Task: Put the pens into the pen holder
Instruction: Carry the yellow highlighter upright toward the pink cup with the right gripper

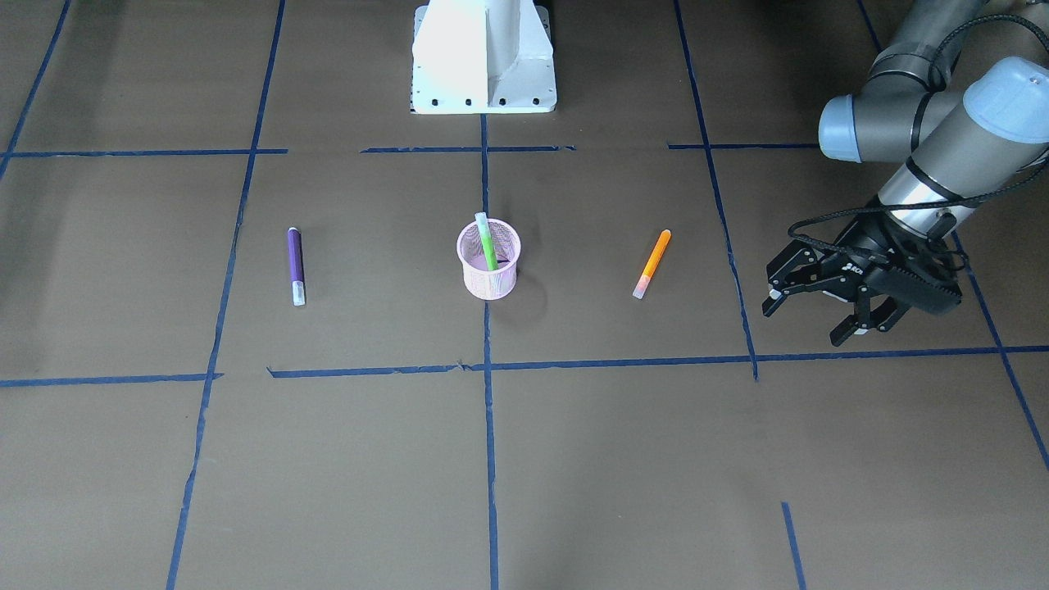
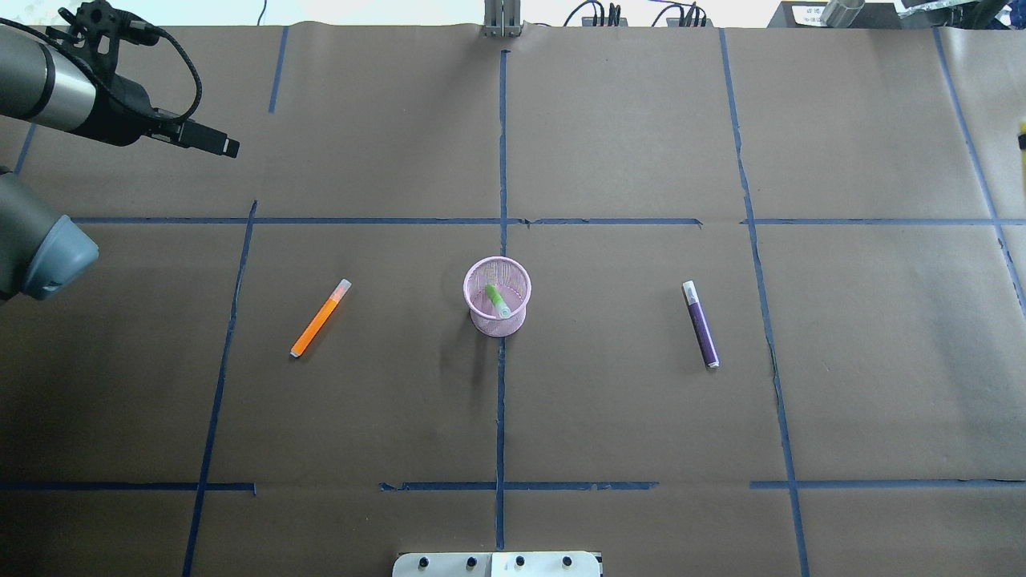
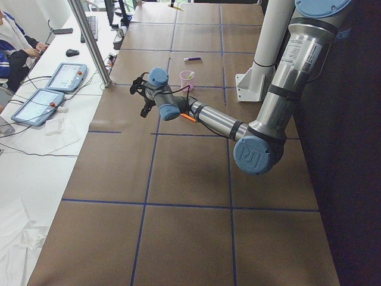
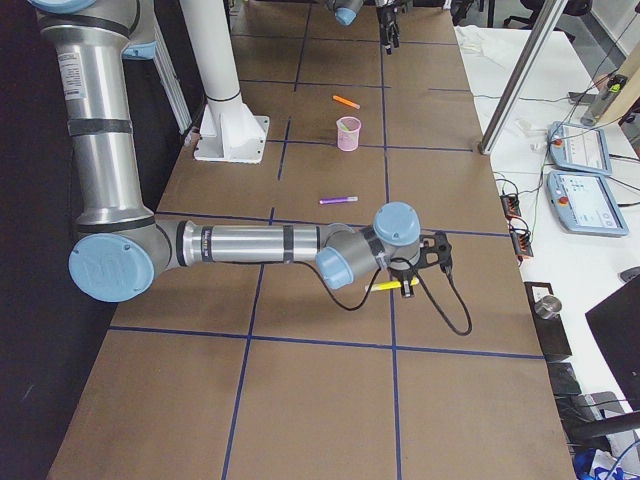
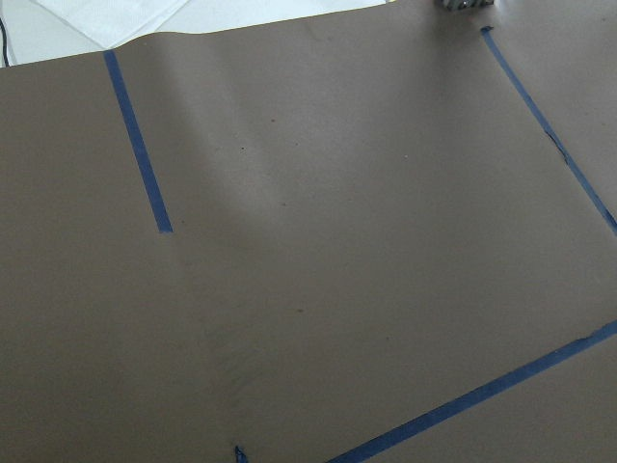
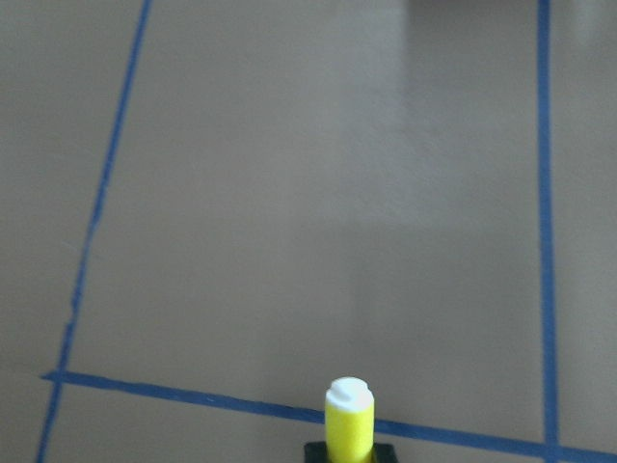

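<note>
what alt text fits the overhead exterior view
A pink mesh pen holder with a green pen in it stands at centre. An orange pen lies to its left, a purple pen to its right; the left arm shows at upper left.

Even overhead light, soft shadow beside the pen holder (image 1: 488,260), glare on white base (image 1: 483,57)

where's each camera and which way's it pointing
Front-facing: across the table, facing the base; open left gripper at right.
Overhead: behind the robot, looking forward and down; left arm top left.
Exterior left: table's left end, looking along it; left arm near.
Exterior right: table's right end; right arm near, right gripper holding the yellow pen.
Left wrist: down on table; no fingers.
Right wrist: down on table; yellow pen's end.
Shared: front-facing and overhead both show the cup.
</note>
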Controlling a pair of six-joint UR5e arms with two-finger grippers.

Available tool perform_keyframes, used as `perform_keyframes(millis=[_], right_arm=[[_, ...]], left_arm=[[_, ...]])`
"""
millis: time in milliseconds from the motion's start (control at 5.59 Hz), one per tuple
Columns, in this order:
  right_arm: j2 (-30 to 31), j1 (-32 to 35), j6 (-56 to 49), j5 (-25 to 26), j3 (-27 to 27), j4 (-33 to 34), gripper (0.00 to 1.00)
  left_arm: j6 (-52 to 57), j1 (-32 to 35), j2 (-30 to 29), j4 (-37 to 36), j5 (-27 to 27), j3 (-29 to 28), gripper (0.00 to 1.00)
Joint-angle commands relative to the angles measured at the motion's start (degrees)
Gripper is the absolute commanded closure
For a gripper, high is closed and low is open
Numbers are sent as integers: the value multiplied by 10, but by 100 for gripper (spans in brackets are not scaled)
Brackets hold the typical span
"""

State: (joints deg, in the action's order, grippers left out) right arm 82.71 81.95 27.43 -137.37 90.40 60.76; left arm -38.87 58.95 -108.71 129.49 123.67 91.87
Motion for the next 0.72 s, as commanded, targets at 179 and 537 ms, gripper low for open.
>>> perform_keyframes(millis=[179,537], right_arm=[[-147,-125,99,72,96,-1,100],[-165,-259,194,233,143,-87,100]], left_arm=[[2,-6,8,1,-4,-4,0],[2,-11,8,1,-4,-11,0]])
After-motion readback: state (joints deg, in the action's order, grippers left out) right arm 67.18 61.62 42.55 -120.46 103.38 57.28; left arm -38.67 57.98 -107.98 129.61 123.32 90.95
